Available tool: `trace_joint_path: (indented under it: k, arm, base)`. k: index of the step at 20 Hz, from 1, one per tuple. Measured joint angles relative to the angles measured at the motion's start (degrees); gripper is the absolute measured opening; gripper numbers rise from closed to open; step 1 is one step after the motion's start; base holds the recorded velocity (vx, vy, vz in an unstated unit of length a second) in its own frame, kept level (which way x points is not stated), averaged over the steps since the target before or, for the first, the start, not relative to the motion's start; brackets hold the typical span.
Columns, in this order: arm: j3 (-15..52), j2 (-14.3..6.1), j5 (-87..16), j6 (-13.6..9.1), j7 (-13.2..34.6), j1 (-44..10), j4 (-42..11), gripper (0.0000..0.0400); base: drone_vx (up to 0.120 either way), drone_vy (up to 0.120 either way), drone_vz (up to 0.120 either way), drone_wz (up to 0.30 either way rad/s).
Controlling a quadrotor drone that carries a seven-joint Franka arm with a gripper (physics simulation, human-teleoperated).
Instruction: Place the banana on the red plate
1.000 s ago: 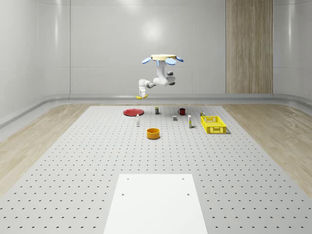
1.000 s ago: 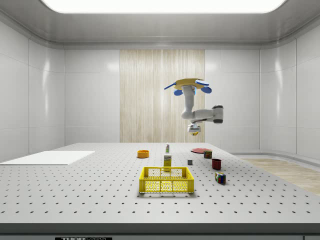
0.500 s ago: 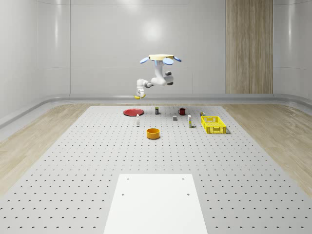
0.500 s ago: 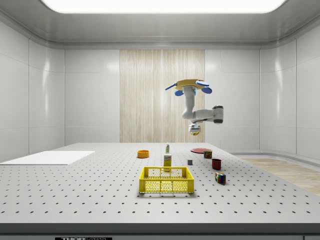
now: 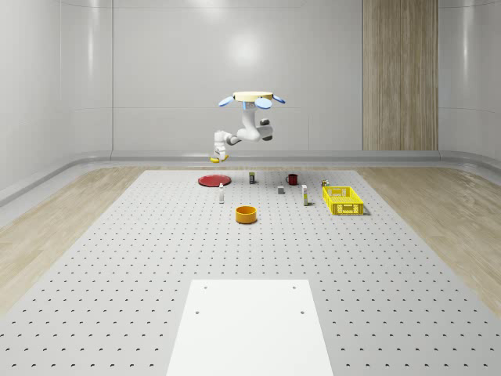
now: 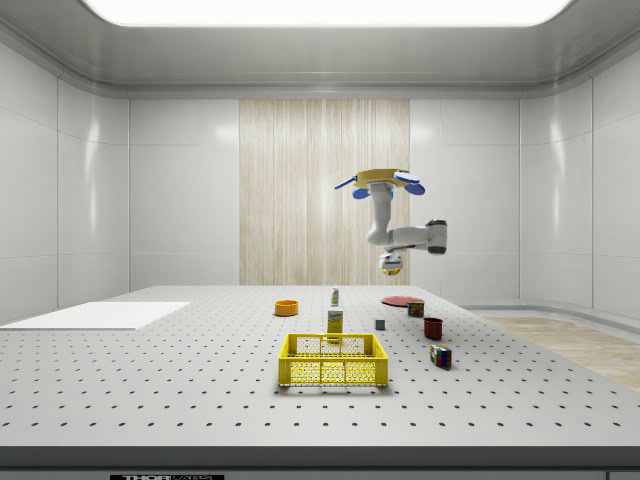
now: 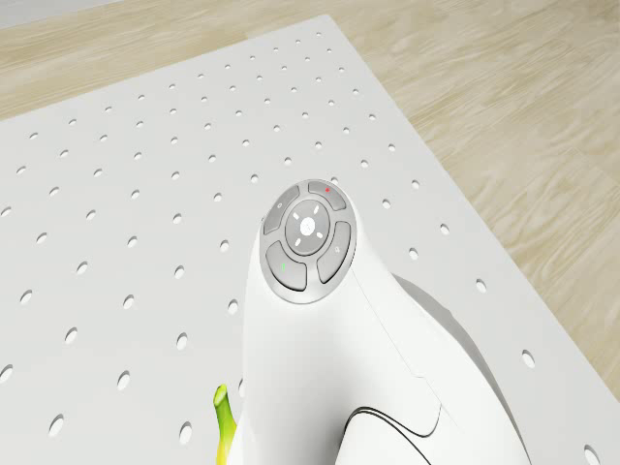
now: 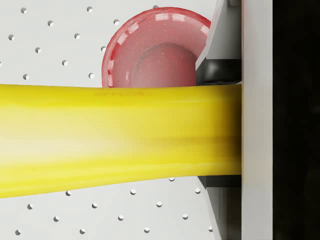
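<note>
The drone [image 5: 250,97] hovers high above the far end of the perforated table [image 5: 141,258]; its one arm [image 6: 400,236] reaches toward the one red plate [image 5: 214,180]; the gripper [image 5: 218,154] hangs in the air above that plate, pinching the single banana [image 8: 115,137] crosswise between its two fingers [image 8: 225,70]; also on the table are one orange bowl [image 5: 246,214], one yellow basket [image 5: 343,200], and one dark red mug [image 5: 292,178].
</note>
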Motion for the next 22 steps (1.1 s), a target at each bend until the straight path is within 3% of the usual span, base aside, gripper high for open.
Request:
trace_joint_path:
  k: [4, 22]
  arm:
    - [0.0, 0.1, 0.0, -0.1, 0.0, 0.0, 0.0, 0.0192]
    - [0.0, 0.2, -0.1, -0.2, -0.1, 0.1, 0.0, 0.0192]
  base:
    - [0.120, 0.000, -0.120, 0.000]
    - [0.000, 0.000, -0.113, 0.000]
